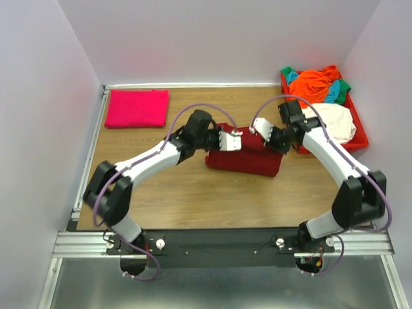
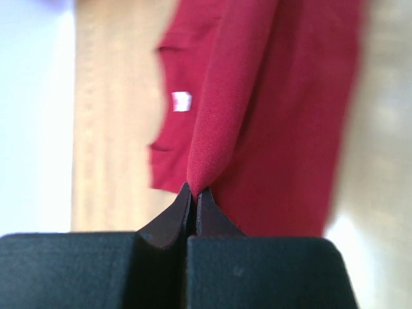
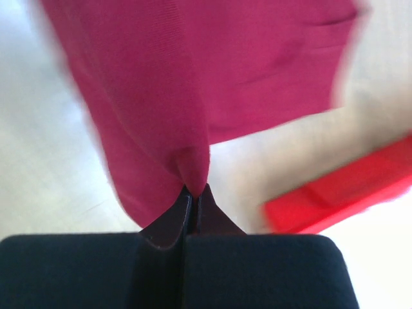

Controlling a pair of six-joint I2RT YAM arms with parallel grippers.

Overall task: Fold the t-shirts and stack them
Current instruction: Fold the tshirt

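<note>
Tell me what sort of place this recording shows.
Probably a lab test cell, not a home: plain pale walls box in a wooden tabletop, an aluminium rail carries the arm bases, and a red tray holds bundled shirts.

Maroon t-shirt [image 1: 248, 161] part-folded mid-table, pink t-shirt [image 1: 137, 108] folded back-left, heaped t-shirts [image 1: 318, 84] back-right

The middle shirt [image 1: 248, 161] lies at the centre of the table [image 1: 193, 199], between the two arms; a folded shirt [image 1: 137, 107] lies in the far left corner, well apart from it; a tray [image 1: 360, 122] stands in the far right corner, with a heap of shirts [image 1: 318, 84] in it; the left gripper [image 1: 238, 135] and right gripper [image 1: 252, 130] sit just beside each other over the middle shirt's far edge, each with cloth between its tips.
</note>
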